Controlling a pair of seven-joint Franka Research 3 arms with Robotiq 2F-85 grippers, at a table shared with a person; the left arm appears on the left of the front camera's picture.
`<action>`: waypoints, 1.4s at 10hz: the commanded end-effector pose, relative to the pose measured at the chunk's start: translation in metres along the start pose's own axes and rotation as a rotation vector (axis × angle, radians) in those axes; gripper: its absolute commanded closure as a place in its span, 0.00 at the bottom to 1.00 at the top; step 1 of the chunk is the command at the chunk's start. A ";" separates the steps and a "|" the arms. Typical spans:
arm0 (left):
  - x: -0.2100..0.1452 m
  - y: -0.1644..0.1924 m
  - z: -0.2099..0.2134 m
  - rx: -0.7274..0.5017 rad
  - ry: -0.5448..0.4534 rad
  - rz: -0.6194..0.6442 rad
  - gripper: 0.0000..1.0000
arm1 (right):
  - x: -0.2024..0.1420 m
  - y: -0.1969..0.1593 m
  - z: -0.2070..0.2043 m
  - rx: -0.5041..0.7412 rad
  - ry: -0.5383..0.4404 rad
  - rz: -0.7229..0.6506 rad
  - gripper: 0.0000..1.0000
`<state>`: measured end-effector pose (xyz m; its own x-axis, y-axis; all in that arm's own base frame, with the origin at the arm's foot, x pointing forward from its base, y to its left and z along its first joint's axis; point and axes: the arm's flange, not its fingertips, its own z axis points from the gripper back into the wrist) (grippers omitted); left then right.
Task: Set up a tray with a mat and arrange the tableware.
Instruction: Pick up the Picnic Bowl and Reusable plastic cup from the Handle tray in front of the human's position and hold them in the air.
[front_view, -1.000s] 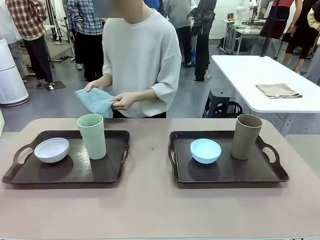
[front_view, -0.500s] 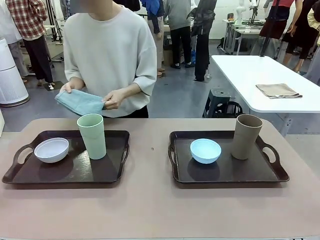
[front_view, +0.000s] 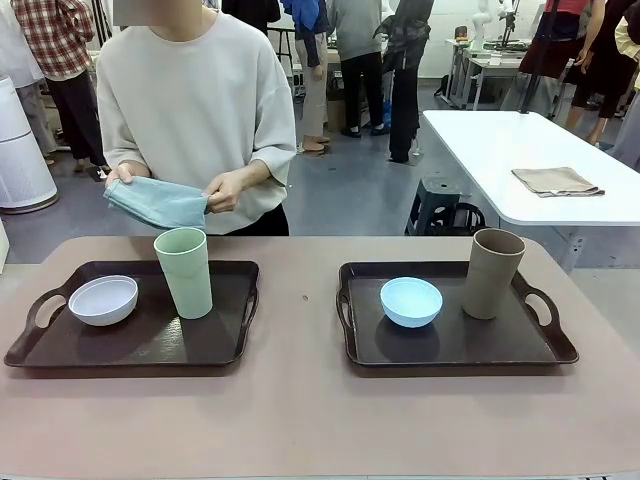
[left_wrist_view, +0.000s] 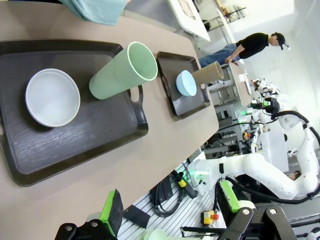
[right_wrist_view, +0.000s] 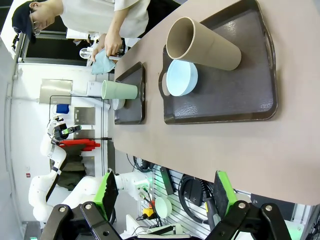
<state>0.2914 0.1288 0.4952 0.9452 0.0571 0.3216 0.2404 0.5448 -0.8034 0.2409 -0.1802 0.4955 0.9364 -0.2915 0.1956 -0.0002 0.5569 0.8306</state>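
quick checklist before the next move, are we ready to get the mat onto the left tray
1. ok: the left gripper is open and empty.
2. ok: the right gripper is open and empty.
3. not ok: no mat on either tray; the blue cloth is in the person's hands at the table's far side.
4. not ok: the left tray is not bare; the white bowl and pale green cup stand on it.
5. not ok: the right tray carries the light blue bowl and tan cup.
6. ok: both cups stand upright.
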 end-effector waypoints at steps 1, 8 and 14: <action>0.000 0.002 0.000 -0.018 -0.009 -0.021 0.00 | 0.002 -0.001 -0.002 0.031 -0.009 0.014 0.00; 0.000 0.002 0.000 -0.018 -0.009 -0.021 0.00 | 0.002 -0.001 -0.002 0.031 -0.009 0.014 0.00; 0.006 -0.013 -0.004 0.151 0.087 -0.062 0.00 | 0.011 0.023 -0.017 0.002 0.013 0.147 0.00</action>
<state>0.2930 0.1243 0.4976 0.9478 0.0225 0.3182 0.2466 0.5808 -0.7758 0.2446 -0.1727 0.4995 0.9398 -0.2564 0.2260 -0.0391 0.5763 0.8163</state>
